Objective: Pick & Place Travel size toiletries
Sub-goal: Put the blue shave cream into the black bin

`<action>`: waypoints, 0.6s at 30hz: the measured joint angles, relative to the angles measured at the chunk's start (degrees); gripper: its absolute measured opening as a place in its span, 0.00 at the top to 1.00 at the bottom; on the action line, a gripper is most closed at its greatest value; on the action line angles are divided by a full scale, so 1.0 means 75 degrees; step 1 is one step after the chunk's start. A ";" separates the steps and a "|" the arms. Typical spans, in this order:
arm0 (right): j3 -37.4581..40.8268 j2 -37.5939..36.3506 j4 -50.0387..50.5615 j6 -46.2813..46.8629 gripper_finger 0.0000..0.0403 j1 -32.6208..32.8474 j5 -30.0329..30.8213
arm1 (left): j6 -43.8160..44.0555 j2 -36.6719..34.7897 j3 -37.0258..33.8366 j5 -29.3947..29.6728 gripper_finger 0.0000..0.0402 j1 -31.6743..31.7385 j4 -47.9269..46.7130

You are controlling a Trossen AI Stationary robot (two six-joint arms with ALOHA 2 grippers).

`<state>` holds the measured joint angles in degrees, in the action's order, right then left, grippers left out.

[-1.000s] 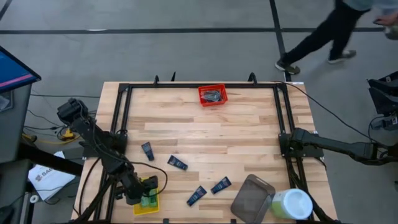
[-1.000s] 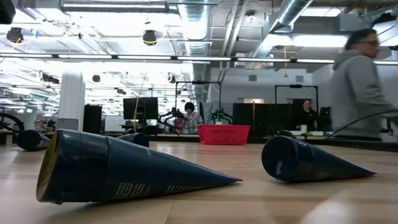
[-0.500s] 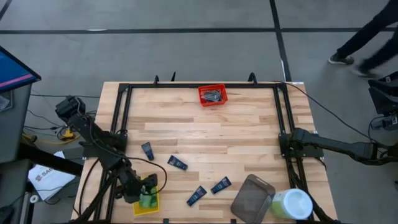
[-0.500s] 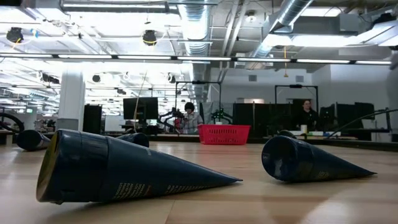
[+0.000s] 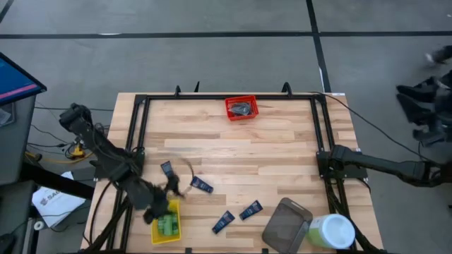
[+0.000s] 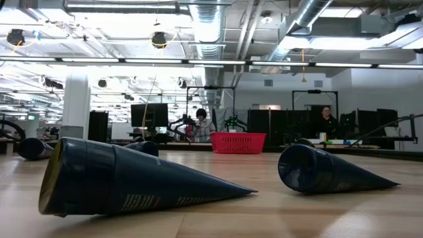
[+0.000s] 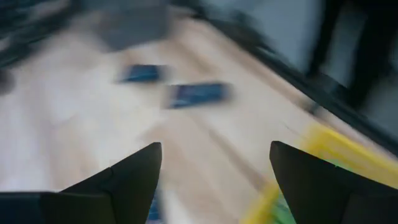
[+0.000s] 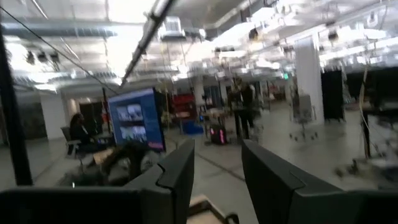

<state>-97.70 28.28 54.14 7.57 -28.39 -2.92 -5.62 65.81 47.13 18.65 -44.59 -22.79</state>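
Hovering released left fingers [image 7: 134,180], green bottles [image 5: 167,225] just beside in yellow bin [image 5: 157,235], right fingers [image 8: 177,171] parted

We find no text we can read; the nearest dark blue tube [image 6: 132,185] carries small pale print on its side, too fine for us to make out.

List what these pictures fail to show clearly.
- Left gripper, high view: smeared by motion above the blue tubes.
- Green bottles in the yellow bin, high view: too small to count.
- Red basket contents, high view: dark shapes only; in the low view its wall hides them.
- Left wrist view: table and tubes blurred.
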 joint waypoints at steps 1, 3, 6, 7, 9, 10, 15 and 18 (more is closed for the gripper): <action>0.0039 0.0123 0.0048 0.0000 0.68 -0.0031 0.0001 | 0.0529 -0.0199 0.0014 0.0477 0.26 0.0103 0.0001; 0.0125 0.0438 0.0266 -0.0031 0.67 -0.0074 -0.0002 | 0.1545 -0.0610 0.0018 0.1396 0.26 0.0317 0.0018; 0.0292 0.1018 0.0664 -0.0067 0.64 -0.0112 -0.0004 | 0.2875 -0.1231 0.0018 0.2668 0.26 0.0609 0.0038; 0.0353 0.1219 0.0798 -0.0072 0.63 -0.0118 -0.0008 | 0.3210 -0.1446 0.0018 0.2980 0.26 0.0712 0.0073; 0.0457 0.1668 0.1125 -0.0204 0.59 -0.0122 -0.0028 | 0.3716 -0.1856 0.0018 0.3470 0.26 0.0873 0.0192; 0.0491 0.1896 0.1277 -0.0316 0.57 -0.0119 -0.0070 | 0.3899 -0.2068 0.0018 0.3661 0.26 0.0938 0.0241; 0.0660 0.3023 0.1623 -0.0776 0.48 0.0010 -0.0722 | 0.4604 -0.3008 0.0018 0.4364 0.26 0.1044 0.0373; 0.0715 0.3550 0.1656 -0.1117 0.45 0.0362 -0.0963 | 0.4832 -0.3515 0.0018 0.4547 0.26 0.1042 0.0374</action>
<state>-92.34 54.90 66.56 -0.81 -25.67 -10.14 30.63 39.46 47.27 52.75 -36.77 -19.98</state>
